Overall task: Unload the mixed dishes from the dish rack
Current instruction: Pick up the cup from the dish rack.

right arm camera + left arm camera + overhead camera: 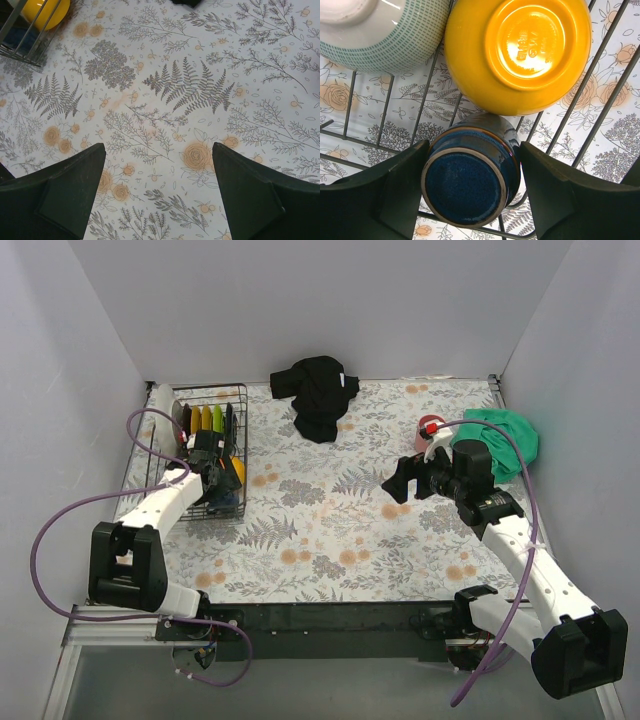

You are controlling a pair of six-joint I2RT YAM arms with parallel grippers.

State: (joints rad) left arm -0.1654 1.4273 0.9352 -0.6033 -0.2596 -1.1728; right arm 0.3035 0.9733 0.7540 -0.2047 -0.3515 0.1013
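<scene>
The black wire dish rack [160, 465] stands at the left of the table. Black, yellow and green plates [207, 418] stand upright at its far end. My left gripper [215, 478] is down inside the rack, shut on the upside-down dark blue mug [467, 182], with a finger against each side. Just beyond the mug lie an orange bowl [517, 50] and a white bowl with a green pattern [375, 35], both upside down. A pink-red cup [430, 426] stands on the table at the right. My right gripper [400, 483] is open and empty above the middle of the table.
A black cloth [318, 392] lies at the back centre. A green cloth [505, 435] lies at the right, behind the right arm and next to the cup. The rack's near corner with the orange bowl [42, 11] shows at the top left of the right wrist view. Grey walls enclose three sides.
</scene>
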